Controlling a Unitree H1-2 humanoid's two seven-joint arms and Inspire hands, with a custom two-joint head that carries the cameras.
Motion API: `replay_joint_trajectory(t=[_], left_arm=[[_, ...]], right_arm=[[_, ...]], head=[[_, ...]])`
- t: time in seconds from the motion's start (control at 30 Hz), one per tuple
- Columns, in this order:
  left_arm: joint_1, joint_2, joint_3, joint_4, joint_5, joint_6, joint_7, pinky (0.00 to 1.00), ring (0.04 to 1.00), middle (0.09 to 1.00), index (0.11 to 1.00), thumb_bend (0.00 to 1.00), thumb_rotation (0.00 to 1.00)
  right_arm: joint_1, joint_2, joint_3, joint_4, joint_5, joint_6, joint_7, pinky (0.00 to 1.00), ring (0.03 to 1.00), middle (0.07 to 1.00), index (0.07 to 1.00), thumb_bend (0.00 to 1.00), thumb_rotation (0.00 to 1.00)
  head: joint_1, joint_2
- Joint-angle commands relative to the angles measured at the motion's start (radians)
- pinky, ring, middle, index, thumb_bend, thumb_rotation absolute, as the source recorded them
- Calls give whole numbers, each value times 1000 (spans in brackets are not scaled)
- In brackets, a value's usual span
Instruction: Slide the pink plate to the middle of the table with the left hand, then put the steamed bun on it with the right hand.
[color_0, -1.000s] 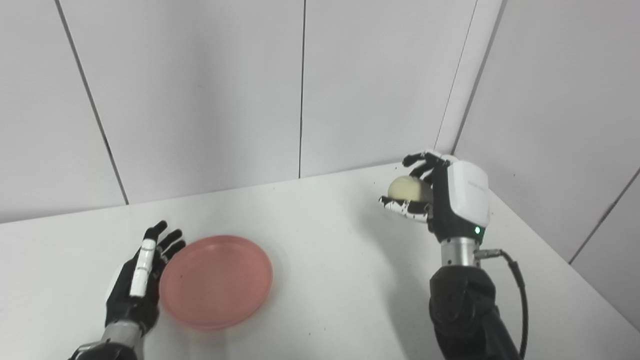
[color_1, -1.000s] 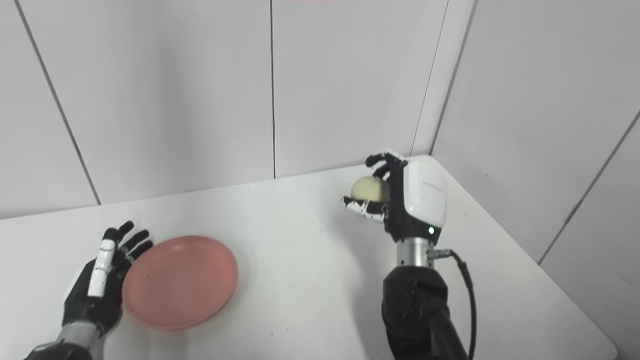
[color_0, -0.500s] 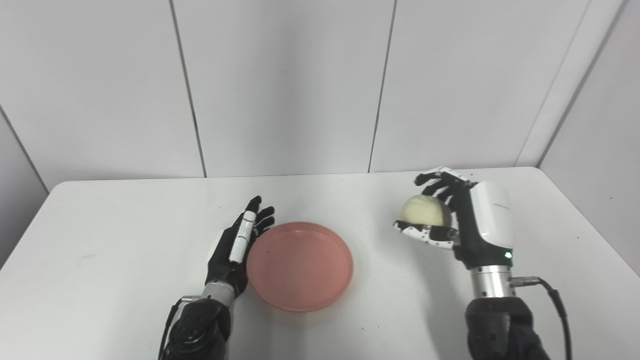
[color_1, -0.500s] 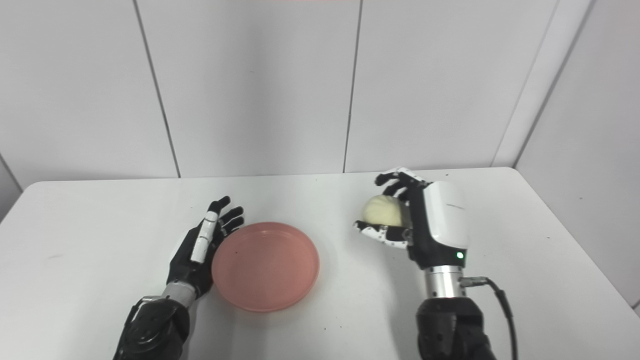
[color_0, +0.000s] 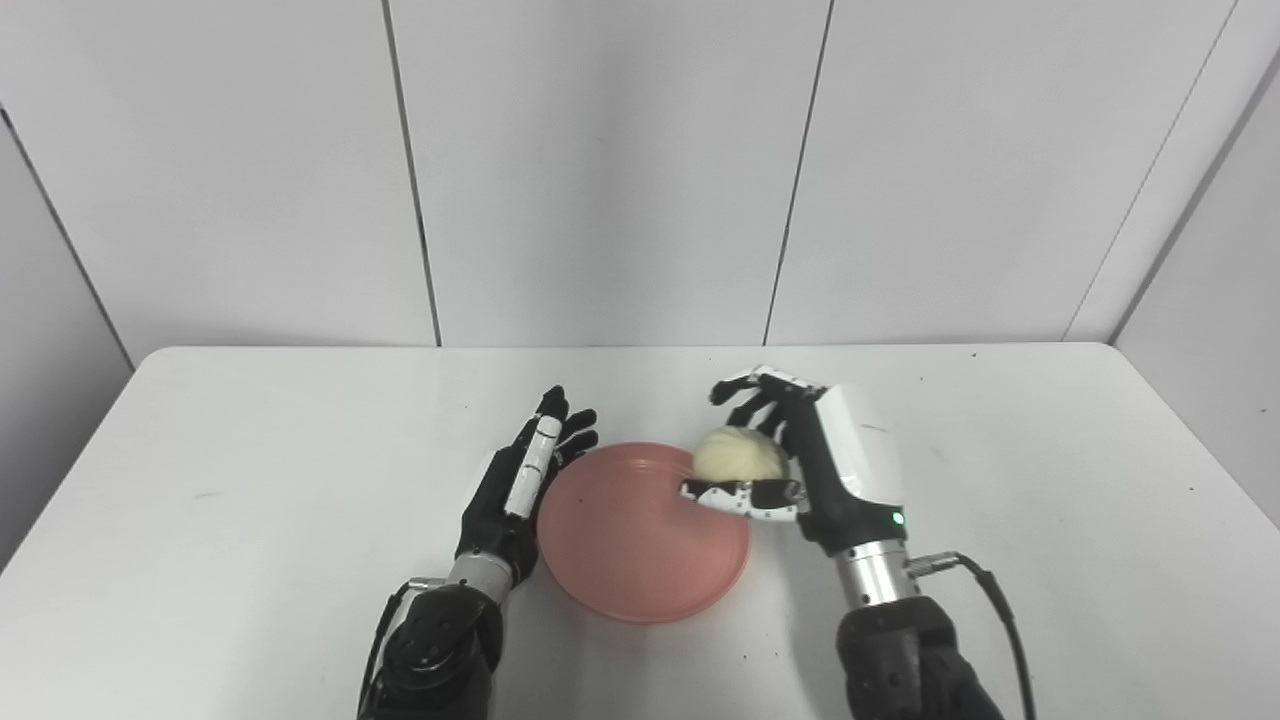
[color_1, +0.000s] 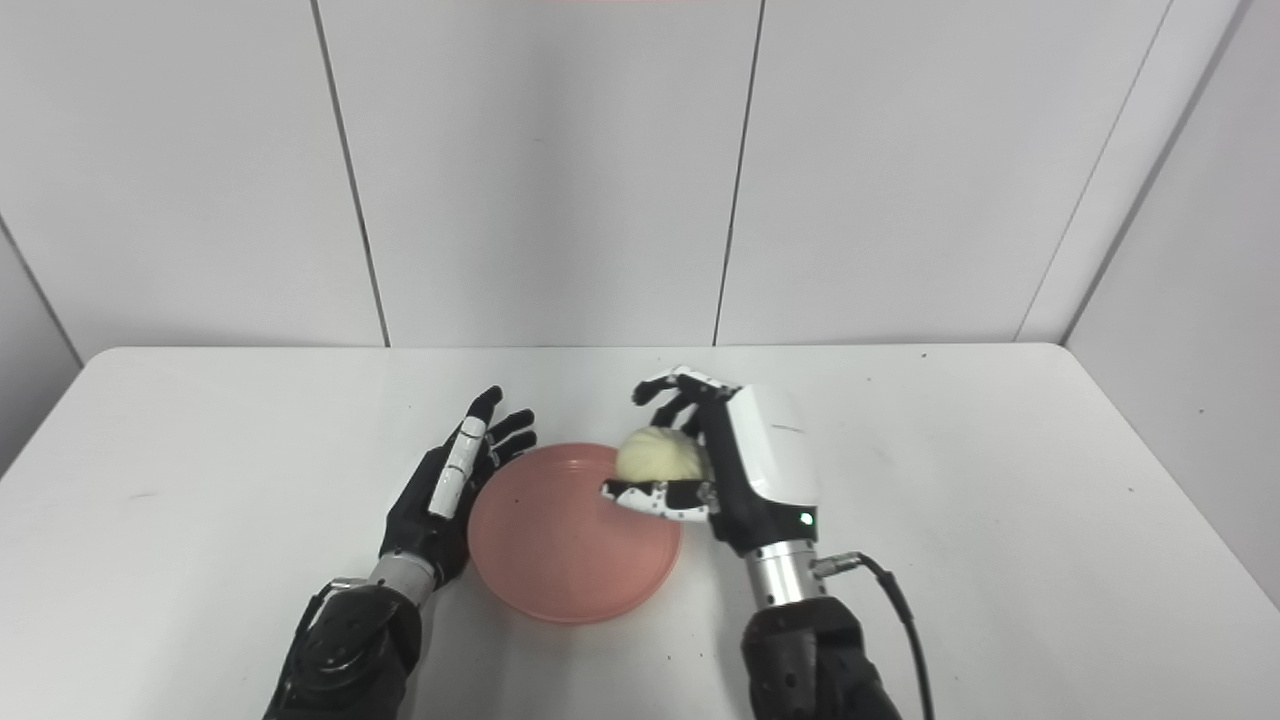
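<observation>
A: Since the earlier frame the right hand has come leftward with the round, pale cream steamed bun; it was well to the right of the plate, and now it is hanging over the plate's right rim. The camera has also shifted, so the table's place in the picture is no guide.

B: Noted. Is the grasp holding?

A: Yes. The fingers are curling over the top of the bun and the thumb is lying under it, so the hand is clamped on the bun. The bun is sitting above the rim, not resting on the plate.

B: And the plate?

A: The shallow round pink plastic plate is lying flat near the middle of the white table.

B: The left hand?

A: It is standing on edge just beside the plate's left rim, fingers apart and stretched forward, holding nothing. Whether it is touching the rim I cannot tell.
</observation>
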Motion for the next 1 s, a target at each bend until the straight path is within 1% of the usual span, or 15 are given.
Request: replay_joint_trajectory(t=[0.0, 0.07, 0.13, 0.23, 0.3, 0.37, 0.5, 0.6, 0.73, 0.97], left_arm=[[0, -9, -11, 16, 10, 9, -1, 876, 858, 859, 947, 687, 854], [-1, -8, -12, 18, 12, 11, -3, 867, 855, 855, 944, 687, 855], [0, -7, -13, 19, 13, 11, -3, 856, 852, 852, 939, 685, 854], [1, -7, -16, 18, 15, 13, -5, 851, 854, 855, 939, 688, 856], [1, -7, -17, 19, 14, 12, -5, 849, 854, 855, 938, 688, 856], [0, -7, -19, 22, 15, 9, -4, 844, 855, 855, 935, 687, 855], [-4, -4, -28, 25, 25, 11, -3, 834, 856, 862, 936, 691, 868], [-6, -6, -28, 27, 29, 15, -1, 830, 855, 862, 934, 689, 870], [-12, -8, -27, 38, 31, 13, -1, 829, 858, 864, 935, 684, 868], [-19, -7, -32, 52, 34, 4, -5, 818, 861, 867, 942, 682, 878]], right_arm=[[-47, 0, 5, 13, 2, -63, -9, 213, 292, 430, 536, 517, 0], [-54, 1, 18, 49, -3, -80, -15, 208, 290, 420, 533, 517, 0], [-61, 3, 32, 87, -16, -94, -23, 171, 252, 416, 530, 517, 0], [-73, 5, 47, 150, -15, -124, -39, 155, 233, 409, 528, 518, 0], [-81, 8, 50, 195, -4, -143, -45, 173, 254, 408, 527, 517, 0], [-86, 11, 50, 229, -1, -160, -52, 176, 255, 410, 526, 517, 0], [-103, 8, 60, 337, 18, -221, -76, 180, 262, 409, 527, 516, 0], [-112, 8, 63, 388, 31, -257, -87, 185, 270, 411, 530, 515, 0], [-125, 9, 65, 440, 42, -299, -100, 199, 283, 411, 529, 514, 0], [-135, 2, 73, 466, 38, -328, -105, 205, 288, 416, 527, 514, 0]], head=[[1, 1], [0, 2], [0, 1], [0, 1], [0, 2], [0, 2], [-3, 0], [-5, -1], [-7, -3], [-8, -6]])
